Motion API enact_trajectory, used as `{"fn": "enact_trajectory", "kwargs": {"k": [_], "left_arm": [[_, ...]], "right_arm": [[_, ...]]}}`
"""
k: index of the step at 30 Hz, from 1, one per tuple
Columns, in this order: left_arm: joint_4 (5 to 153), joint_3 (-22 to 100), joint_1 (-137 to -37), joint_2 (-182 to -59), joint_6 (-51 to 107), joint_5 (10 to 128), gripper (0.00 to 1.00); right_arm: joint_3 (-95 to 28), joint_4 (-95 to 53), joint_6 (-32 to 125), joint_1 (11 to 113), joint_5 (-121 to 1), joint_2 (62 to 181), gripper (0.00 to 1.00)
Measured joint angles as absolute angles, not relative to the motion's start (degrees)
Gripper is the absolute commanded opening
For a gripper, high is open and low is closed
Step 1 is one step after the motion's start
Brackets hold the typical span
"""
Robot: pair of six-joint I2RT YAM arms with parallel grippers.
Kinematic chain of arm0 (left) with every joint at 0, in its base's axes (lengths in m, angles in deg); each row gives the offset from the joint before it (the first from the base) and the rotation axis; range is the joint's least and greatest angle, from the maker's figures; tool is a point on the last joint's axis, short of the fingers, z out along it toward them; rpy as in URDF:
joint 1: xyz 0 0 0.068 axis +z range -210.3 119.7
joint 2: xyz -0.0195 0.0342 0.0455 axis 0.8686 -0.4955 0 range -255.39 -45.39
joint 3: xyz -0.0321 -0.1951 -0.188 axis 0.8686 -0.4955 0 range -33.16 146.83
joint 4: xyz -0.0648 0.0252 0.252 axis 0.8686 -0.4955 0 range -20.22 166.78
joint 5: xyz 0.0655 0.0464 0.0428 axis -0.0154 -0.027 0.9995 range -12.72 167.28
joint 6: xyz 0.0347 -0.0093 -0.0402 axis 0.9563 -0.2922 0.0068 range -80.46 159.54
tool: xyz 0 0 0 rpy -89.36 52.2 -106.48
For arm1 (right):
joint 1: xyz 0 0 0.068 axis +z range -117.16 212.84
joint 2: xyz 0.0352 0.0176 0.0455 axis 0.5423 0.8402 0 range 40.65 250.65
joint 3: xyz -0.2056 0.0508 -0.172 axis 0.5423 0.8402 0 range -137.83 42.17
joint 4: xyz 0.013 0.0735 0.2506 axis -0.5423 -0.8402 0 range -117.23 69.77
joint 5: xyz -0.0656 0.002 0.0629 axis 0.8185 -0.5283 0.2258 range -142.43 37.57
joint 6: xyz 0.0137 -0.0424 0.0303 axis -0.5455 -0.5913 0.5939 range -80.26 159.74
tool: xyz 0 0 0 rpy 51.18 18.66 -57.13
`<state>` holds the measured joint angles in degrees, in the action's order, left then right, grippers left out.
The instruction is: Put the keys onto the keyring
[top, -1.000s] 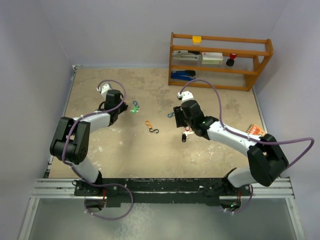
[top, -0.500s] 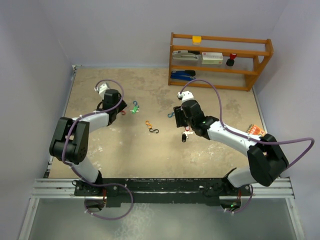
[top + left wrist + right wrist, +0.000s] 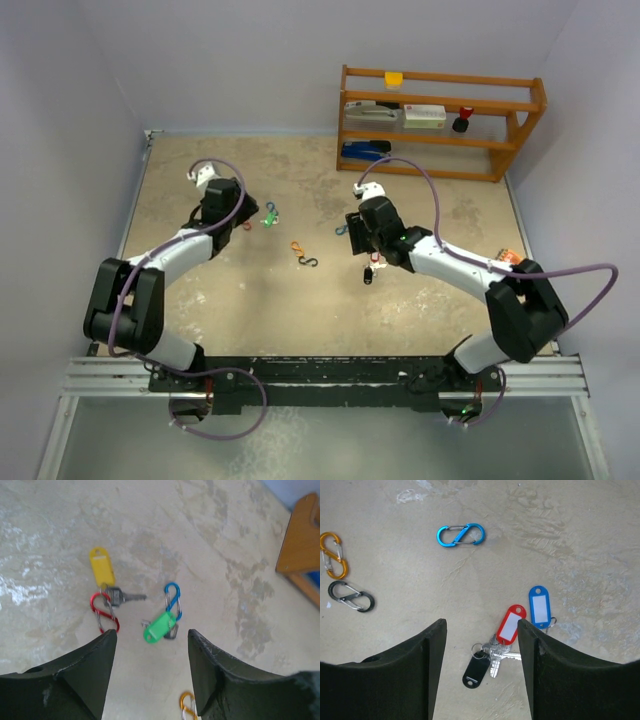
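In the left wrist view a yellow-tagged key (image 3: 101, 567) lies hooked to a red clip (image 3: 104, 612). Beside it a green-tagged key (image 3: 160, 626) hangs on a blue clip (image 3: 173, 600). My left gripper (image 3: 150, 640) is open and empty, just short of both. In the right wrist view, a red-tagged key (image 3: 510, 624), a blue-tagged key (image 3: 538, 605) and a black fob (image 3: 476, 669) lie bunched, with a small silver keyring (image 3: 478, 648) at the fob. My right gripper (image 3: 481, 625) hovers open over this bunch. From above, the left gripper (image 3: 235, 218) and right gripper (image 3: 368, 250) are well apart.
Loose S-clips lie between the arms: orange (image 3: 296, 247), black (image 3: 309, 262) and blue (image 3: 341, 230). A wooden shelf (image 3: 440, 120) with small items stands at the back right. An orange object (image 3: 510, 260) lies near the right edge.
My left gripper has opened wide and drawn back a little, and the red clip with the yellow-tagged key now lies free before it. The right arm has barely shifted.
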<state>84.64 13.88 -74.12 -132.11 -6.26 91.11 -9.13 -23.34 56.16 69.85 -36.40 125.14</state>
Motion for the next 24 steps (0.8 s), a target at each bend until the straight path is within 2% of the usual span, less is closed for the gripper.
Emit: {"fn": "enact_trajectory", "kwargs": {"k": [2, 5, 14, 19, 24], "left_arm": [[82.14, 14.08, -76.33, -131.24, -5.15, 92.03, 0.57], [78.69, 14.38, -80.27, -129.92, -3.42, 92.68, 0.65], [78.78, 10.82, -83.96, -124.96, -2.85, 89.93, 0.69], [78.23, 11.13, -85.82, -126.89, -2.79, 89.01, 0.69], [72.79, 16.79, -91.19, -133.64, -2.74, 89.95, 0.70]], "right_arm": [[-10.84, -24.48, 56.34, 69.48, -36.25, 127.17, 0.63], [-12.15, -25.64, 56.82, 69.07, -36.03, 129.29, 0.63], [-13.44, -27.65, 57.17, 68.78, -36.99, 130.49, 0.63], [-13.55, -27.69, 57.12, 68.78, -37.14, 130.51, 0.63], [-14.60, -27.62, 57.14, 68.78, -37.14, 131.02, 0.63]]}}
